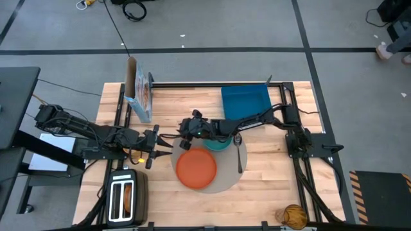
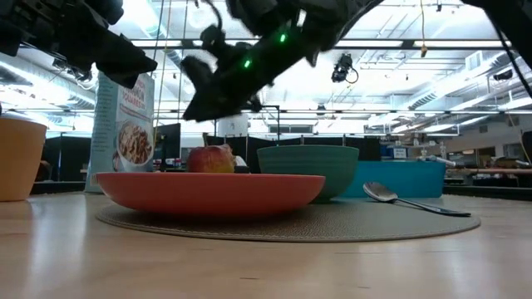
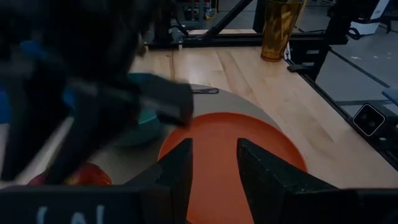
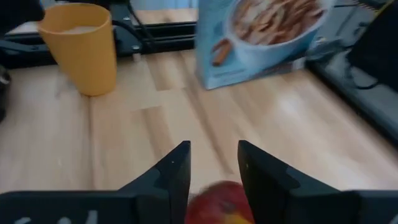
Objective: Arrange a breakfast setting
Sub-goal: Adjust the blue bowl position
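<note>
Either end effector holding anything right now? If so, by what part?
Neither. The right end effector is open above the apple, not gripping it. The left end effector is open beside the plate, empty.

A robotics lab or industrial test hall, not a home kitchen. Grey concrete floor (image 1: 212,25) crossed by dark tape lines, loose cables (image 1: 131,9) on it far from the wooden worktop (image 1: 270,179). Black metal framing (image 1: 302,144) bolted around the worktop edges. Yellow-black hazard striping (image 1: 355,192) at the near right. Beyond, open ceiling with overhead trusses (image 2: 416,41), strip lighting and cluttered benches (image 2: 490,170).
</note>
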### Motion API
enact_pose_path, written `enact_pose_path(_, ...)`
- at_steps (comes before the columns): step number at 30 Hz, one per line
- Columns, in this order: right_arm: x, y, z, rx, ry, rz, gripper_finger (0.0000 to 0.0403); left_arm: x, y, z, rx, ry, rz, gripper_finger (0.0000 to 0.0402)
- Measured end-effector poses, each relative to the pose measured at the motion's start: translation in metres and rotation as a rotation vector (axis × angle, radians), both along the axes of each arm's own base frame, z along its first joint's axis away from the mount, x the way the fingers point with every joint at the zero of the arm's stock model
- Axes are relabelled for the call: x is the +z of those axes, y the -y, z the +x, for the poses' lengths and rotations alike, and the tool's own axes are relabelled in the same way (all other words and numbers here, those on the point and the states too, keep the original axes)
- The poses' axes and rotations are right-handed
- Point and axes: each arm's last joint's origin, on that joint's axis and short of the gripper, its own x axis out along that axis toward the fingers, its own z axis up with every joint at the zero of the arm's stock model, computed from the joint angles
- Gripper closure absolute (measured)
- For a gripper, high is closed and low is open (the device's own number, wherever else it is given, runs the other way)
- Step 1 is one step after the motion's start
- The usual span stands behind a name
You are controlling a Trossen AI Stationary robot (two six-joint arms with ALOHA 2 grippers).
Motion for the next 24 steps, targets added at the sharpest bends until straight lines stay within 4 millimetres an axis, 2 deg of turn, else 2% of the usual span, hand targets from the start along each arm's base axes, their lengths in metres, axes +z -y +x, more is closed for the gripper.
enact_pose_path(3, 0.024, 0.000, -0.012, -0.016, -0.036, -0.042, 0.0259, 0.000, 0.000, 0.000, -0.002, 0.000, 0.000, 0.0269)
enact_pose_path(6, 0.052, -0.002, -0.034, 0.001, -0.121, -0.057, 0.0259, 0.000, 0.000, 0.000, -0.001, 0.000, -0.001, 0.0269)
enact_pose_path(9, 0.074, -0.003, -0.065, 0.034, -0.280, -0.038, 0.0257, 0.000, 0.000, 0.000, -0.002, 0.002, -0.001, 0.0269)
enact_pose_path(12, 0.084, -0.004, -0.100, 0.032, -0.482, 0.051, 0.0256, 0.001, 0.000, 0.000, -0.002, 0.011, -0.002, 0.0269)
enact_pose_path(15, 0.088, -0.005, -0.131, -0.025, -0.668, 0.116, 0.0258, 0.003, 0.000, 0.001, -0.006, 0.031, 0.012, 0.0269)
enact_pose_path(17, 0.087, -0.008, -0.143, -0.070, -0.772, 0.110, 0.0259, 0.004, 0.000, 0.001, -0.009, 0.046, 0.021, 0.0269)
enact_pose_path(20, 0.079, -0.013, -0.151, -0.105, -0.896, 0.051, 0.0260, 0.005, 0.001, 0.003, -0.010, 0.062, 0.021, 0.0269)
enact_pose_path(24, 0.059, -0.012, -0.154, -0.181, -0.917, -0.058, 0.0261, 0.000, 0.002, 0.007, -0.013, 0.039, 0.036, 0.0269)
